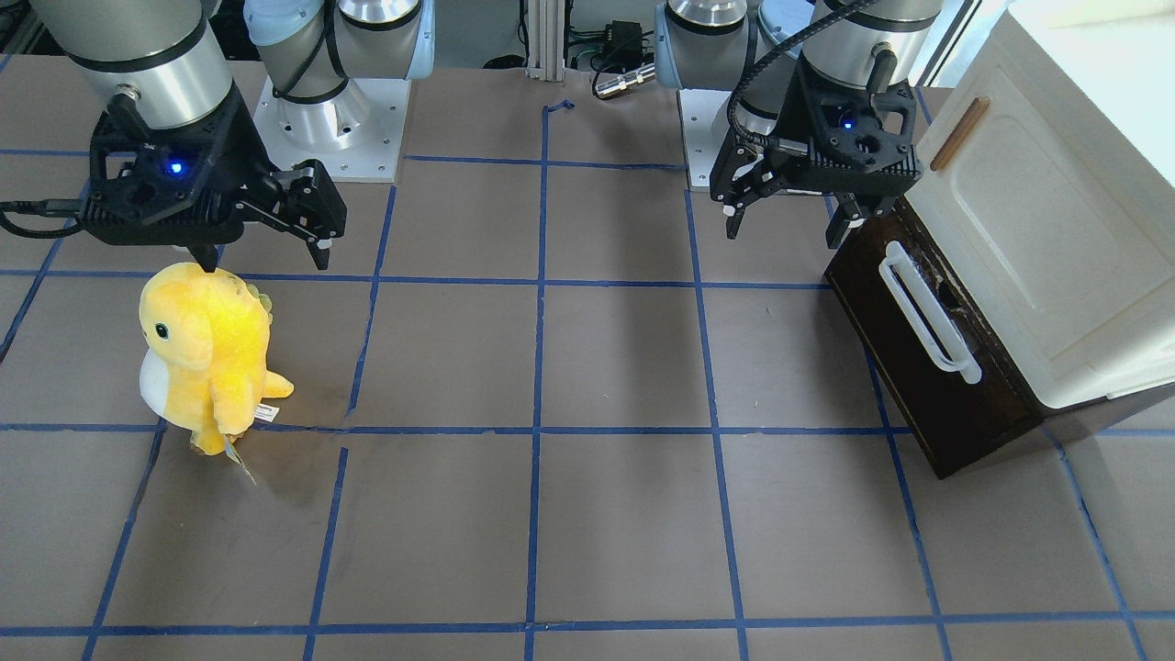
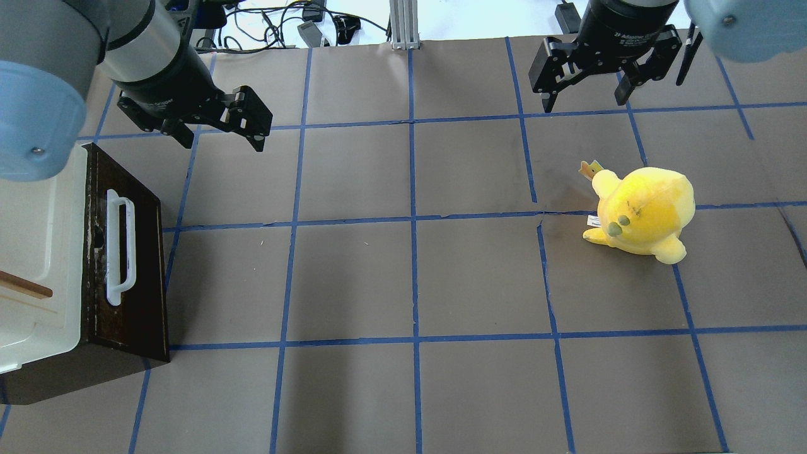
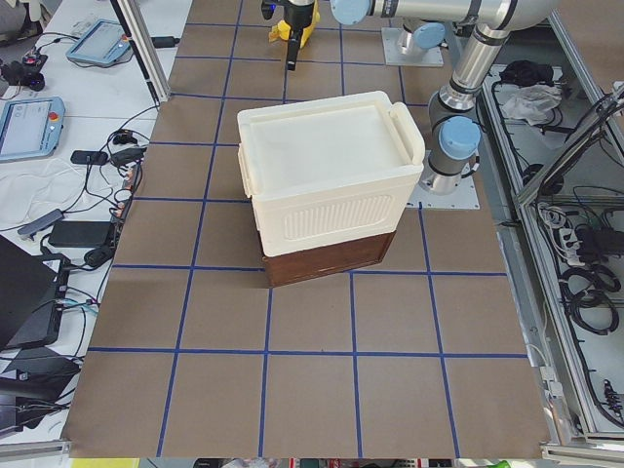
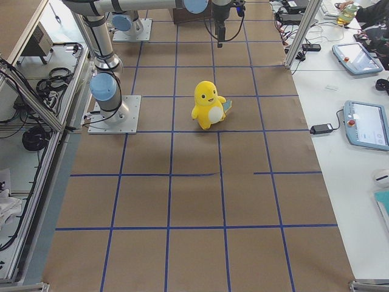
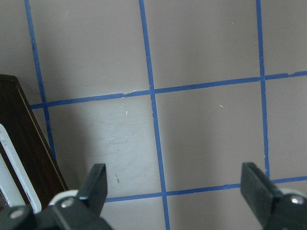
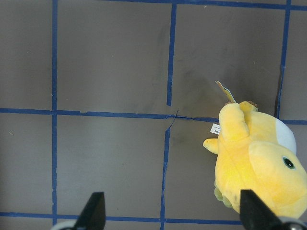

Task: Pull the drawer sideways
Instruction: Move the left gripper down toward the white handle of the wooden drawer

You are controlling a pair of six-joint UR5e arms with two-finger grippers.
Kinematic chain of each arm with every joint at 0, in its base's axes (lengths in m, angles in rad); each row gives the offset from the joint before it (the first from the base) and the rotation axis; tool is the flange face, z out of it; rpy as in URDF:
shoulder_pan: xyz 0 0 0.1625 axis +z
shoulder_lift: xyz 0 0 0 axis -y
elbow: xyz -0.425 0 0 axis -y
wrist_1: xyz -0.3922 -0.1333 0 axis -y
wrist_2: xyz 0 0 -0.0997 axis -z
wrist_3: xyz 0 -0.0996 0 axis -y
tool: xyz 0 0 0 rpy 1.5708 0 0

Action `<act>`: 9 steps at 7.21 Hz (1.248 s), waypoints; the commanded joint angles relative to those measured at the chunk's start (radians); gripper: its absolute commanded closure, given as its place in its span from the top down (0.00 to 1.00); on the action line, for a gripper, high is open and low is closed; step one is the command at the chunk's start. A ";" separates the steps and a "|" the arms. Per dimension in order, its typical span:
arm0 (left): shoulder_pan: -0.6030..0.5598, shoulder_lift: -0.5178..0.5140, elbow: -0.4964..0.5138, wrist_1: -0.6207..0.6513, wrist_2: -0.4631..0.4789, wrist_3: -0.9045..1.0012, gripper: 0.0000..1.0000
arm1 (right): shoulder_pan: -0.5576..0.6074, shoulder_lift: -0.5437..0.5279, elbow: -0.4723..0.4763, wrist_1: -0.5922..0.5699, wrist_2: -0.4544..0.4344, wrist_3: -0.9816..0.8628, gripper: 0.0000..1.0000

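The dark brown drawer (image 2: 135,277) with a long white bar handle (image 2: 120,249) sits under a cream-white cabinet (image 2: 31,252) at the table's left end. It also shows in the front view (image 1: 918,386), where its handle (image 1: 927,317) faces the table's middle. My left gripper (image 2: 220,132) is open and empty above the table, beside the drawer's corner. In the left wrist view (image 5: 175,187) the drawer's edge (image 5: 29,153) lies just left of one finger. My right gripper (image 2: 585,99) is open and empty, over the table near the plush.
A yellow plush toy (image 2: 643,211) stands on the right half of the brown mat and shows in the right wrist view (image 6: 259,163). The cabinet door has a small wooden handle (image 1: 959,133). Blue tape lines cross the table (image 2: 410,284).
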 commanded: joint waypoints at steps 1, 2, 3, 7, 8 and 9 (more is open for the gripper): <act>0.001 -0.006 0.003 -0.007 0.001 -0.069 1.00 | 0.000 0.000 0.000 0.000 0.000 0.001 1.00; -0.010 -0.024 -0.002 0.009 0.019 -0.111 1.00 | 0.000 0.000 0.000 0.000 0.000 0.001 1.00; -0.051 -0.057 -0.003 0.038 0.045 -0.116 1.00 | 0.000 0.000 0.000 0.000 0.000 0.001 1.00; -0.169 -0.171 -0.090 0.098 0.439 -0.341 1.00 | 0.000 0.000 0.000 0.000 0.000 -0.001 1.00; -0.171 -0.174 -0.132 0.106 0.496 -0.346 1.00 | 0.000 0.000 0.000 0.000 0.000 0.001 1.00; -0.170 -0.197 -0.161 0.110 0.554 -0.396 1.00 | 0.000 0.000 0.000 0.000 0.000 0.001 1.00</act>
